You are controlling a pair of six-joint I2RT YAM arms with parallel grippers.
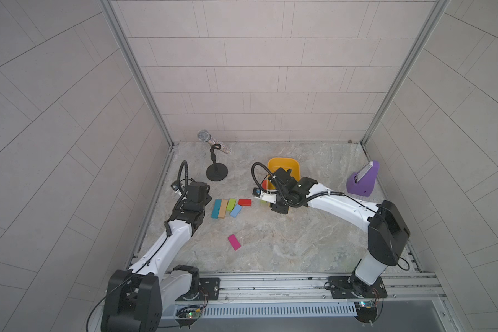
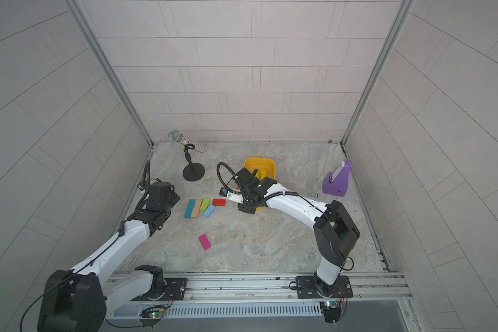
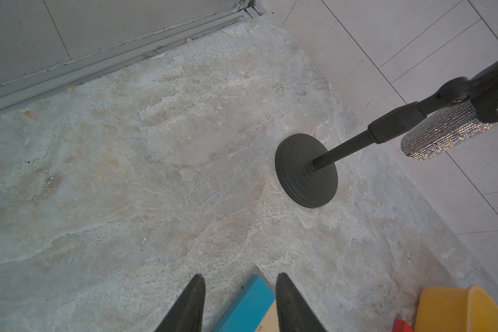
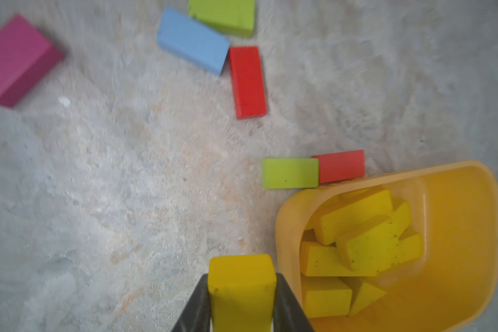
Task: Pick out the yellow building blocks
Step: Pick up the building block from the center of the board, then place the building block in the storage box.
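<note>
Right wrist view: the right gripper (image 4: 241, 277) pinches one yellow block (image 4: 240, 290) just beside the orange-yellow tub (image 4: 457, 230), which sits toward the far edge of the surface (image 4: 127, 201) and holds the other yellow building blocks (image 4: 365, 244). The left gripper (image 3: 239, 276) hangs spread above a teal block (image 3: 247, 301).

The whole counter (image 1: 285, 244) is overlooked from high in front, toward the back wall (image 1: 270, 86), in both top views. Close downward wrist views are given; the tub (image 1: 283, 164) is shared.
</note>
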